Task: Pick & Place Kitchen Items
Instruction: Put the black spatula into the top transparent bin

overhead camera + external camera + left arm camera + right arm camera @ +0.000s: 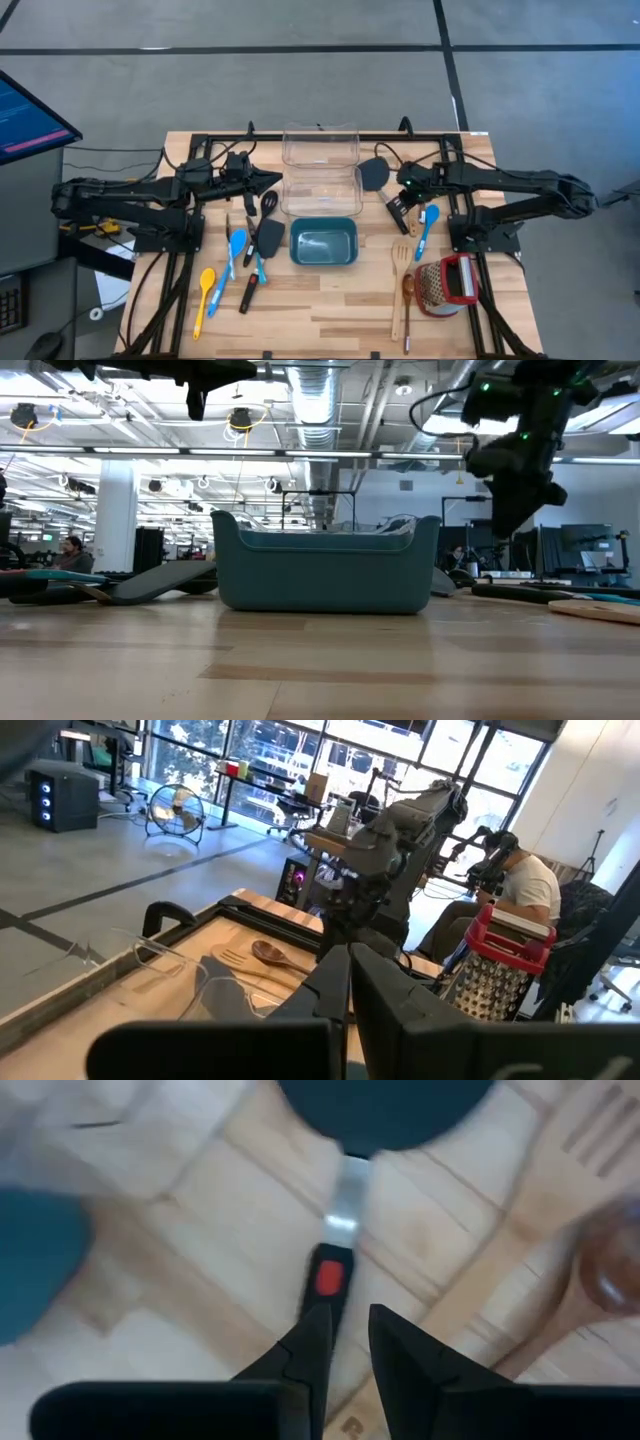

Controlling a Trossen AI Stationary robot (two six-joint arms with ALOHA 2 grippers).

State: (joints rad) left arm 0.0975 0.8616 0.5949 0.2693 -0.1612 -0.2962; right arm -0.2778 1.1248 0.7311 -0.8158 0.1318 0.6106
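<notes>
One black spatula (pixel 375 173) is under the right claw (pixel 398 210). The claw's fingers (pixel 305 1345) are slightly open above the handle just behind a red spot, and the head points away from the claw toward the far edge of the desk (pixel 330 310). The spatula is on the wood.

Three more utensils lie just beside this claw, on the side toward the near edge:
- one blue spoon (pixel 429 224), closest to the claw
- one pale slotted spatula (pixel 400 258)
- one brown wooden spoon (pixel 407 298), farthest from the claw

One red-framed grater (pixel 448 285) stands past them, near the arm's base.

To the claw's inner side sit three containers. Two are clear tubs (pixel 320 143) (pixel 321 190), the second level with the claw. One is a teal tub (pixel 323 243), which sits nearer the front edge.

The left claw (pixel 268 181) is on the far side of the clear tubs, with its fingers (pixel 325 985) closed on nothing. Five utensils are spread from below it toward the front edge:
- one small black utensil (pixel 268 203), nearest the claw
- one broad black spatula (pixel 271 235)
- one blue spoon (pixel 236 245)
- one yellow spoon (pixel 205 288)
- one black-handled tool (pixel 248 291)

A further blue piece lies among them, too small to name.

One person (pixel 525 885) sits in the room beyond the desk.
</notes>
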